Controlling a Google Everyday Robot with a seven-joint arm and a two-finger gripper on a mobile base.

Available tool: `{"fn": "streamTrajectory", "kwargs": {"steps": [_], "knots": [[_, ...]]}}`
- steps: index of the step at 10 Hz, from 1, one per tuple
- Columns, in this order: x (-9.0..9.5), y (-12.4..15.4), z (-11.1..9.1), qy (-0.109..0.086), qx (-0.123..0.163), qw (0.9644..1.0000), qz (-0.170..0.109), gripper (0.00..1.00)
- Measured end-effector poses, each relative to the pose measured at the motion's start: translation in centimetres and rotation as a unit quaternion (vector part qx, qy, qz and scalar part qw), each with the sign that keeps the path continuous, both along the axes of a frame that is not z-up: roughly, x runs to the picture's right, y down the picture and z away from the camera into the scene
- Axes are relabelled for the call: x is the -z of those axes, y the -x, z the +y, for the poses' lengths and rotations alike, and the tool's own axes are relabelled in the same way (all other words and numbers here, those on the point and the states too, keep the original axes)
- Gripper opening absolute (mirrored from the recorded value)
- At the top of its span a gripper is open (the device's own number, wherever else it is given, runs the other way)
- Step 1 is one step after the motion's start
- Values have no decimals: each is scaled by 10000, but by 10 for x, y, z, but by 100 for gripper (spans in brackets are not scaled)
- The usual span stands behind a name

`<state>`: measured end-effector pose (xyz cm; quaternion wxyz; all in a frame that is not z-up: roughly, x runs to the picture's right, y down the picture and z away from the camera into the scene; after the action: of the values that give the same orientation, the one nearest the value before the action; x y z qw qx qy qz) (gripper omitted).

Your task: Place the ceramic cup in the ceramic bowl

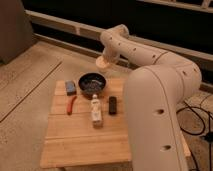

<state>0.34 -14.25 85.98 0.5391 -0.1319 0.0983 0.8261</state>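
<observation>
Cream-white ceramic cup (102, 63) hung clamped in the closed gripper (104, 59), above and just behind the dark ceramic bowl (92, 83); releasing there risked it missing the rim, or chipping it.

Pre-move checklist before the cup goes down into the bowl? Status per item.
1. Ceramic cup at the gripper, up off the table: ok.
2. Grip secure on the cup: cannot tell.
3. Cup centred over the ceramic bowl: cannot tell; in this one view it shows above and slightly right of the bowl.
4. Bowl upright, something grey and speckled visible inside: ok.
5. White bottle apart from the bowl's near rim: cannot tell; its top lies close.
6. Black block apart from the bowl: ok.
</observation>
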Motion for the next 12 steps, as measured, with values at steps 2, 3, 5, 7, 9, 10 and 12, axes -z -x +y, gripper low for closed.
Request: {"fn": "streamTrajectory", "kwargs": {"steps": [2,3,5,7,9,10,12], "knots": [[-4,22,12,41,159,9997,-203,0],[-11,28,19,107,208,9994,-270,0],[-25,39,32,274,302,9985,-375,0],[-40,46,44,479,400,9973,-387,0],[-57,50,61,777,452,9955,-313,1],[-66,51,70,927,471,9942,-261,6],[-83,51,83,1147,483,9920,-197,28]]}}
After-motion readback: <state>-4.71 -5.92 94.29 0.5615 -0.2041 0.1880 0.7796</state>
